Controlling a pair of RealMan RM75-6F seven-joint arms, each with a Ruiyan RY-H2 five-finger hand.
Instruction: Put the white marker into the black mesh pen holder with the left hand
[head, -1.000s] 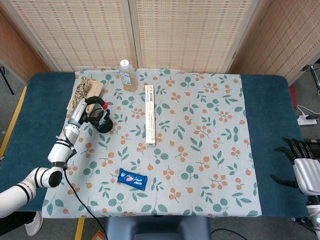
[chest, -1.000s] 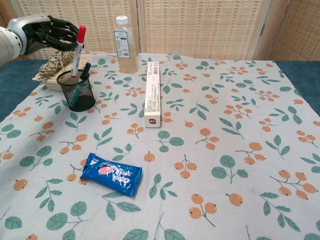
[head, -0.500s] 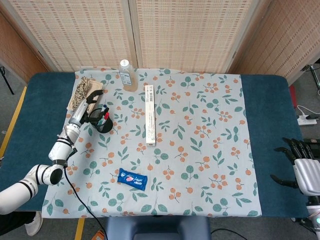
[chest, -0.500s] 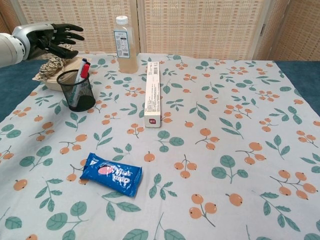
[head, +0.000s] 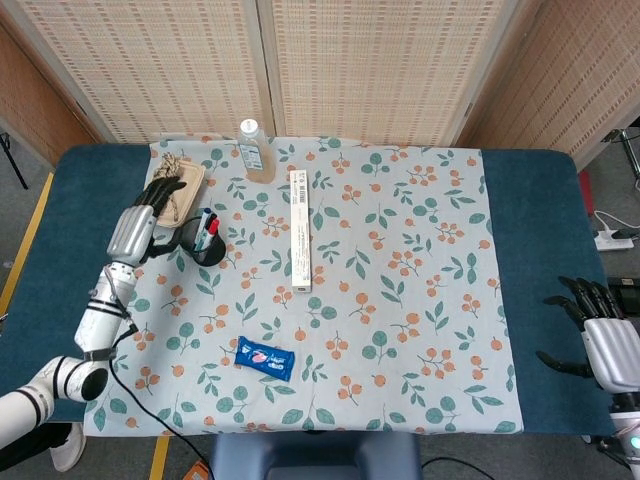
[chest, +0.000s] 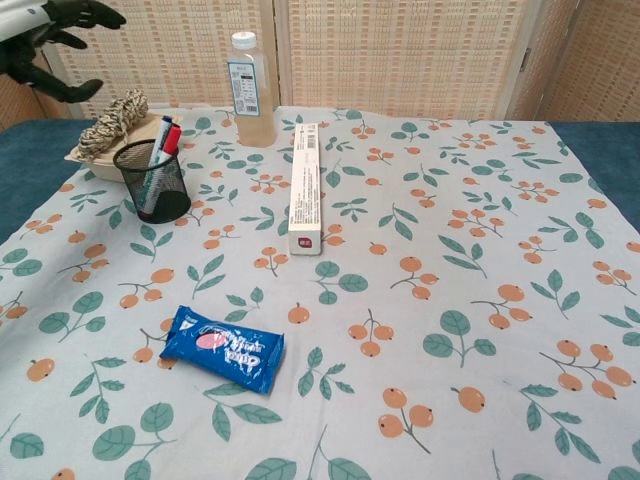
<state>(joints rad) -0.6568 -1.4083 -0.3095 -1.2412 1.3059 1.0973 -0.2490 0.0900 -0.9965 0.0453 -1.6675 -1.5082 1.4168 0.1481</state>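
Chest view: white red-capped marker (chest: 163, 152) leans in black mesh pen holder (chest: 153, 181), desk's far-left; left hand (chest: 52, 32) spread, empty, so drop looks complete.

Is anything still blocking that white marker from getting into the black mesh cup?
Nothing visible does. The white marker already stands inside the black mesh pen holder, beside a blue pen. The left hand is open and raised clear of it.

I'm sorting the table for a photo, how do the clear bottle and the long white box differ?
The bottle stands upright near the cloth's far edge; the box lies flat, pointing toward the camera. The bottle is see-through with pale liquid and a white cap; the box is opaque with a small red mark on its white end. Both carry printed labels.
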